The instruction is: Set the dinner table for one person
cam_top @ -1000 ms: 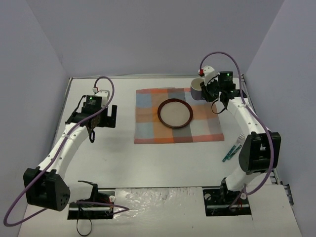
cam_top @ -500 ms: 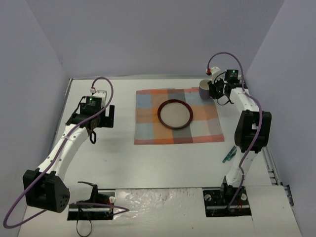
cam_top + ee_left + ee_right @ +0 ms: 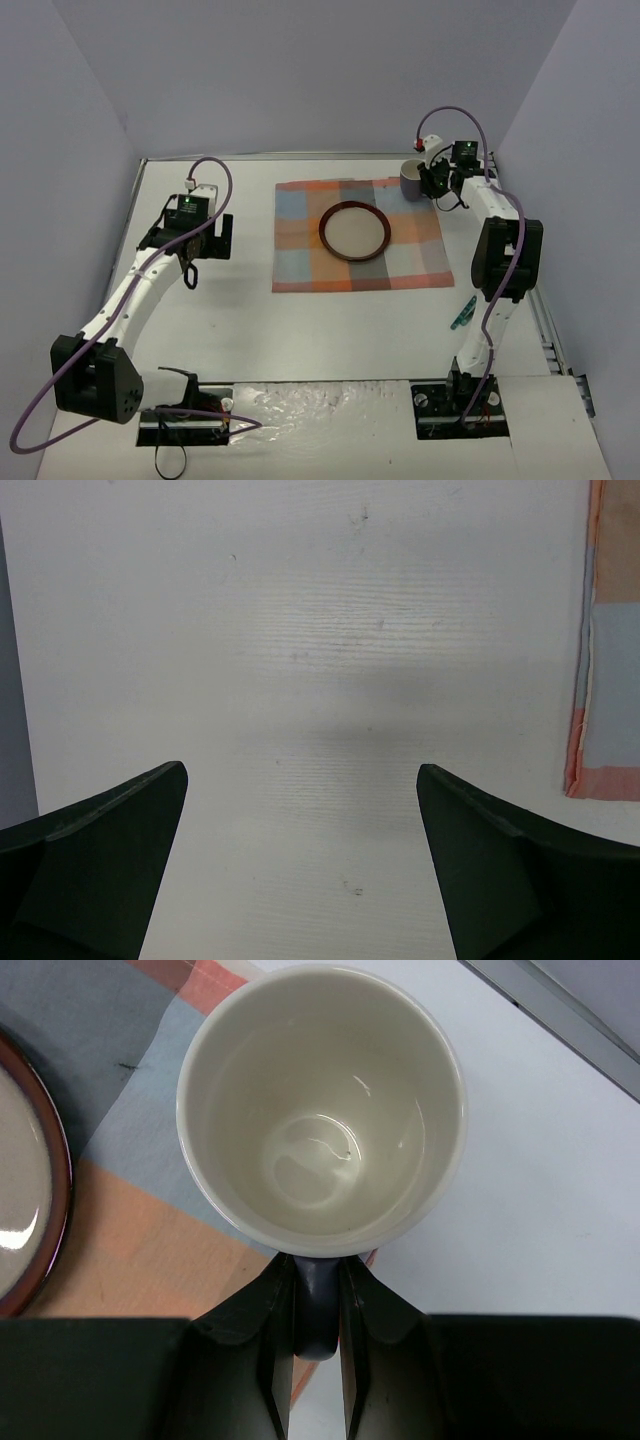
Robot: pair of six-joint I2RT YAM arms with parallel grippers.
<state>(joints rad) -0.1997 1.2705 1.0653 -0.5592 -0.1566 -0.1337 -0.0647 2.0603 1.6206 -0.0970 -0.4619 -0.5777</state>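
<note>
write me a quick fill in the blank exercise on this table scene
1. The right gripper is shut on the mug's ____.
2. The plaid mat carries one brown-rimmed ____.
3. The left gripper has its jaws ____ above the bare dinner table.
4. Inside, the mug is ____.
Missing words: handle; plate; open; empty.
</note>
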